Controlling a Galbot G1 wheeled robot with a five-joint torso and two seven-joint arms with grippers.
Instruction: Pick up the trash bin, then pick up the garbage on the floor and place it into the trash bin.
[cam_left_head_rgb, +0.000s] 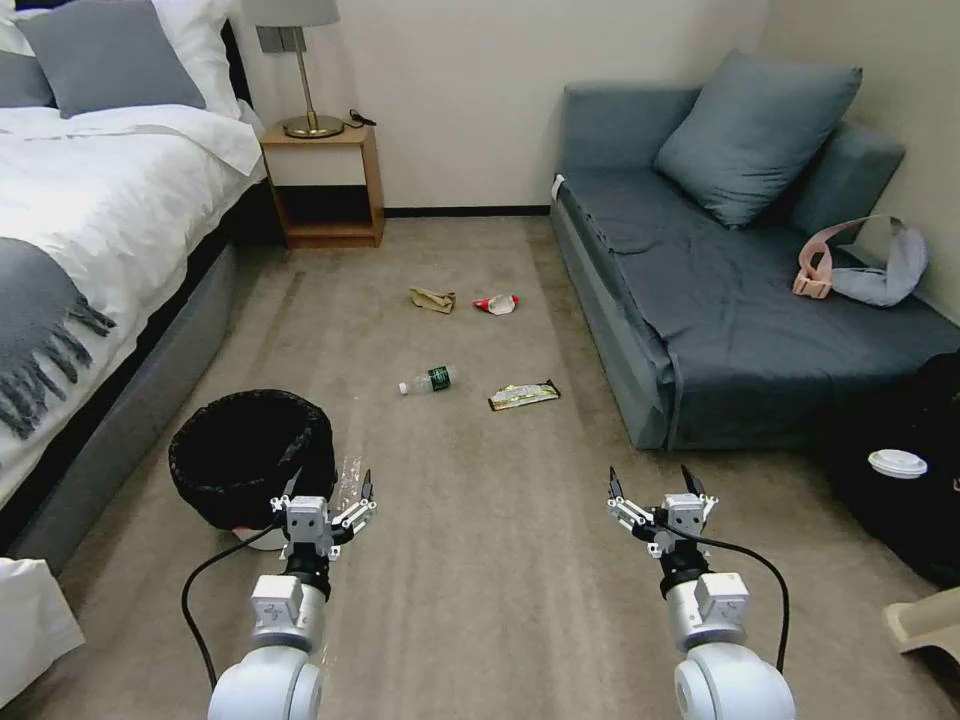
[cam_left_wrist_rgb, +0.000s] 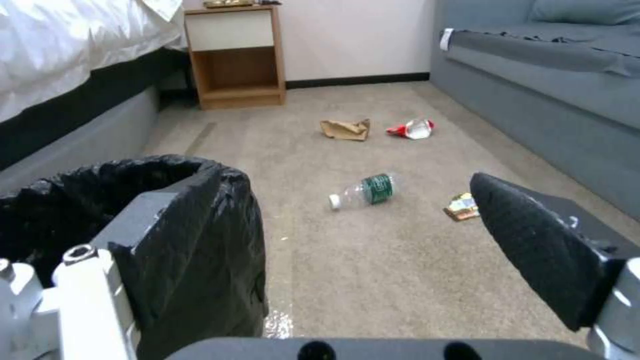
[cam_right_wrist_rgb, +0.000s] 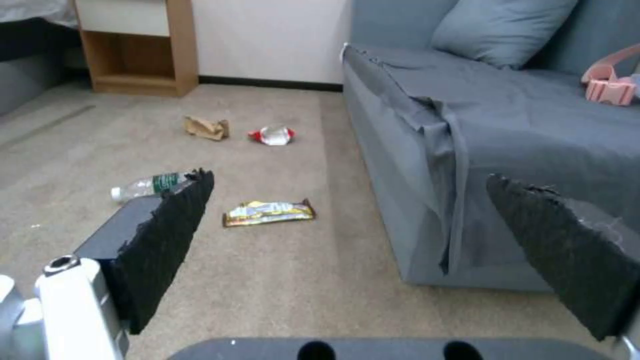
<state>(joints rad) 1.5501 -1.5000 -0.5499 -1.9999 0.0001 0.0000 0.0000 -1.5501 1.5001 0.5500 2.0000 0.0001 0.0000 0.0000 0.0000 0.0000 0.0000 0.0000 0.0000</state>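
The left gripper (cam_left_head_rgb: 328, 492), fingers spread wide, is being held at the trash bin (cam_left_head_rgb: 250, 455) rim beside the bed (cam_left_head_rgb: 90, 260); the right gripper (cam_left_head_rgb: 655, 488) is likewise held wide open above carpet (cam_left_head_rgb: 480, 560), garbage (cam_left_head_rgb: 428, 380) lying ahead.

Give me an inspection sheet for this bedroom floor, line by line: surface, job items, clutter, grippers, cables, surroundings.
Surface: beige carpet, shiny patch beside the bin.
Job's things: trash bin upright by the bed, black liner over its rim. Clear bottle, snack wrapper, brown paper bag and red-and-white wrapper lie apart on the carpet.
Clutter: pink and grey item on the sofa.
Grippers: left gripper at the bin's rim, jaws open, one in front of the bin. Right gripper over bare carpet, jaws open, empty.
Cables: black cable looped off each wrist.
Surroundings: bed, nightstand with lamp, grey sofa.
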